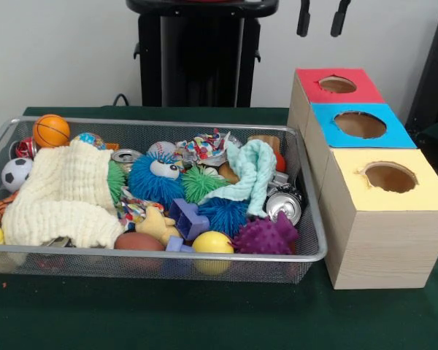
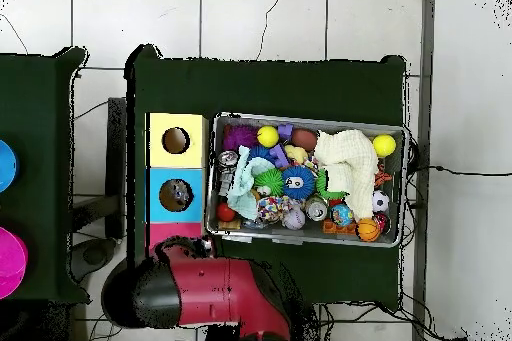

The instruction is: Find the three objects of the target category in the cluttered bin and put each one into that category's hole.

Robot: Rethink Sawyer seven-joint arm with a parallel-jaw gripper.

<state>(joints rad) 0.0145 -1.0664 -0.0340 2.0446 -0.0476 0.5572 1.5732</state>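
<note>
The silver wire-mesh bin point(image 1: 204, 257) stands on the green table, full of clutter; it also shows in the overhead view point(image 2: 300, 240). One white wad with red, blue and yellow patches point(image 1: 204, 148) lies at the back, between the blue spiky ball and the mint cloth. A second wad point(image 1: 133, 210) peeks from under the cream cloth's edge. A third is not clear. The yellow-surround hole point(image 1: 389, 177) tops the nearest wood-grain box right of the bin, also seen from overhead point(image 2: 176, 140). My gripper point(image 1: 322, 18) shows only its fingertips at the top edge, apart and empty, above the red-topped box.
A cream cloth point(image 1: 66, 193) covers the bin's left part and a mint cloth point(image 1: 252, 171) drapes at the right. Blue point(image 1: 155, 182), green point(image 1: 201, 182) and purple point(image 1: 266, 237) spiky balls, cans point(image 1: 283, 206) and small balls fill the rest. Blue-surround point(image 1: 359, 124) and red-surround point(image 1: 337, 84) holes lie behind the yellow one.
</note>
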